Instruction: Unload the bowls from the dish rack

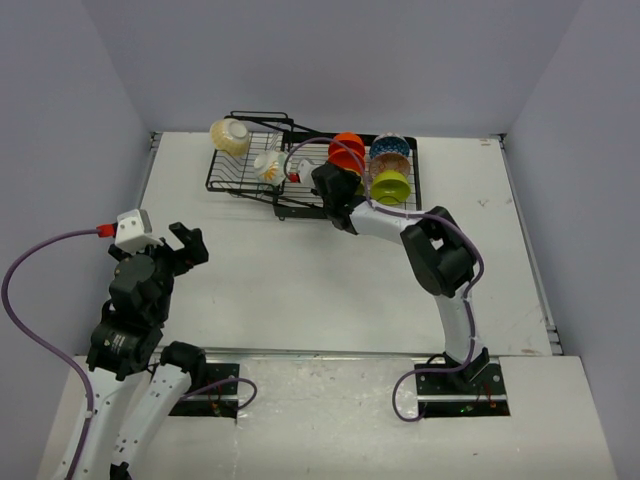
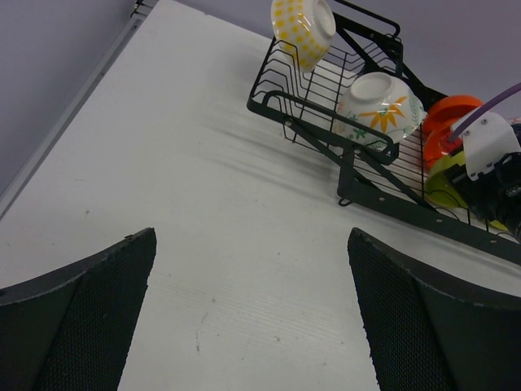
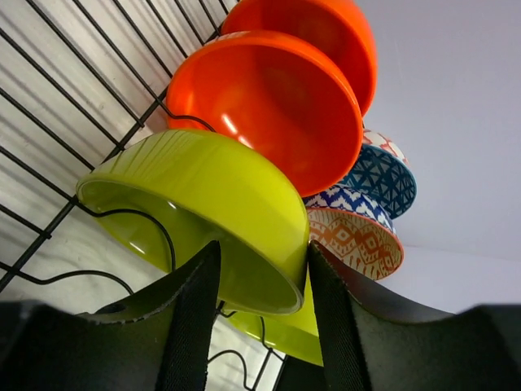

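Note:
The black wire dish rack [image 1: 240, 178] stands at the table's back. Its right section holds orange-red bowls [image 1: 347, 150], a blue patterned bowl [image 1: 390, 148], a pinkish patterned bowl [image 1: 388, 166] and lime green bowls [image 1: 390, 186]. A cream bowl with yellow dots [image 1: 230, 137] and a floral bowl [image 1: 269, 167] sit on the left section. My right gripper [image 3: 262, 261] is open and straddles the rim of the front lime bowl [image 3: 203, 195], one finger inside and one outside touching the rim. My left gripper [image 1: 185, 245] is open and empty over bare table at the left.
In the right wrist view a second lime bowl [image 3: 285, 330] sits behind the first, with the orange-red bowls [image 3: 269, 106] and patterned bowls [image 3: 358, 240] close behind. The left wrist view shows the rack [image 2: 326, 138] far ahead across the white table [image 2: 203, 187].

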### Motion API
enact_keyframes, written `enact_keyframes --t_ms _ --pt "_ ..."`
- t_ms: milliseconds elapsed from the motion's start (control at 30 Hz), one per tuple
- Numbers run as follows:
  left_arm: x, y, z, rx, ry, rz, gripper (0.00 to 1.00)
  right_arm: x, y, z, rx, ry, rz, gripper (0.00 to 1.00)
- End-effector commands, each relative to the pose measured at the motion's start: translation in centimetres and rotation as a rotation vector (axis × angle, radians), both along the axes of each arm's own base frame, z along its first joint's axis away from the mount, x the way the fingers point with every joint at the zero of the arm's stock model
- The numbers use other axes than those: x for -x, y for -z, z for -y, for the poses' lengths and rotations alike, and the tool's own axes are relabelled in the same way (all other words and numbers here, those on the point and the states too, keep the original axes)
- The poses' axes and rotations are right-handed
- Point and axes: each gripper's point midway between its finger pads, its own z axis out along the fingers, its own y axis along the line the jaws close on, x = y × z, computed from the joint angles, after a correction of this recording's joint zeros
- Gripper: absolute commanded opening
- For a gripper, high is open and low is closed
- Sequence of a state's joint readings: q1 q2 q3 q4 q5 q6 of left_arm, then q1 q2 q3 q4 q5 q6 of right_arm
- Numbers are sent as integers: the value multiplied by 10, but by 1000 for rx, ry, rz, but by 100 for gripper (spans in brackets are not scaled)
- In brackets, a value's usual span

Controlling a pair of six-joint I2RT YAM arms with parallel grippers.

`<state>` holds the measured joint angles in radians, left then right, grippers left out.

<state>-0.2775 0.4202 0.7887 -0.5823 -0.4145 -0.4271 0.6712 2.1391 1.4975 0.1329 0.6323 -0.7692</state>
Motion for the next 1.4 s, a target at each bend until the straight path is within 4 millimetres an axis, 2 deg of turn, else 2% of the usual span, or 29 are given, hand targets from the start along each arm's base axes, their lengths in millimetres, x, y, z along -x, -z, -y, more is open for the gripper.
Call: enact_keyframes --t_ms 0,33,100,167,300,433,533,800,1033,1367 --pt "-5 -5 5 2 22 24 100 -10 -16 -7 -33 -8 68 48" --pt "-5 -5 5 2 23 24 100 -10 -15 -7 -33 -7 67 43" --pt "-5 -6 5 2 23 26 100 -10 -14 -6 -31 -5 65 41" --pt "-4 -5 5 2 25 26 100 -10 -12 -7 -27 -3 65 31" --pt "-4 -6 6 3 29 28 100 -11 -12 -6 -24 3 77 20" --pt "-4 -6 6 4 31 31 100 -11 -20 -4 -22 12 95 11" --pt "-4 -6 6 3 31 29 100 -12 -28 -2 -23 19 111 0" --pt "-3 -7 6 4 30 34 100 -8 -50 -1 -28 22 171 0" --pt "-2 -8 5 4 27 38 100 -7 -88 2 -24 45 296 0" --pt "-2 -8 5 5 23 37 100 -2 -128 9 -49 74 385 0"
